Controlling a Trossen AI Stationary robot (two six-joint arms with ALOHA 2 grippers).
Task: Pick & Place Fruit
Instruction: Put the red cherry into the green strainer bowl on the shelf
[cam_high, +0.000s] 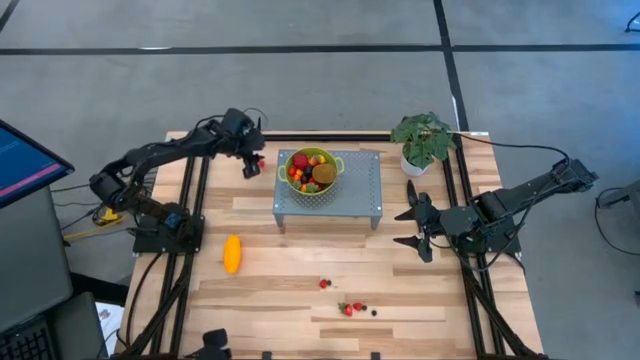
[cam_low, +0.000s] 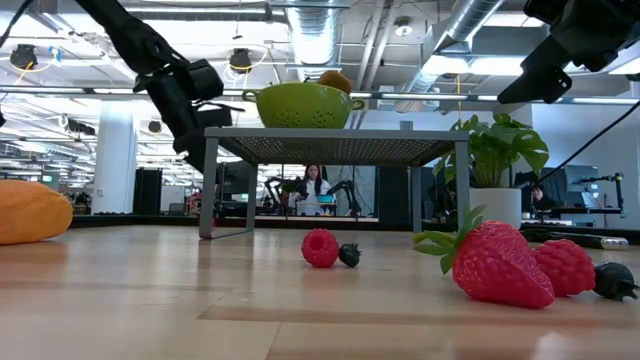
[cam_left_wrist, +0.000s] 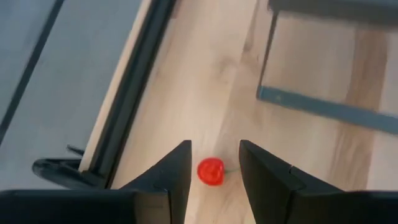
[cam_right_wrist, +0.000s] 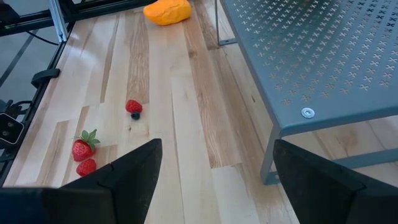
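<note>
A small red fruit (cam_left_wrist: 211, 171) lies on the wooden table just left of the grey stand (cam_high: 330, 190). My left gripper (cam_left_wrist: 214, 146) hangs open above it, slanting down, and the fruit shows in the gap between the fingers, touching neither. A green bowl (cam_high: 311, 170) full of fruit stands on the stand. A long orange-yellow fruit (cam_high: 232, 253) lies near the table's left side. A raspberry (cam_low: 320, 247), a strawberry (cam_low: 495, 265) and dark berries lie toward the near edge. My right gripper (cam_high: 412, 228) waits open, to the right of the stand.
A potted green plant (cam_high: 423, 140) stands at the far right corner. Black rails (cam_high: 190, 200) run along the table's left and right sides. The stand's legs (cam_left_wrist: 267, 56) are close to my left gripper. Bare wood lies between the stand and the near berries.
</note>
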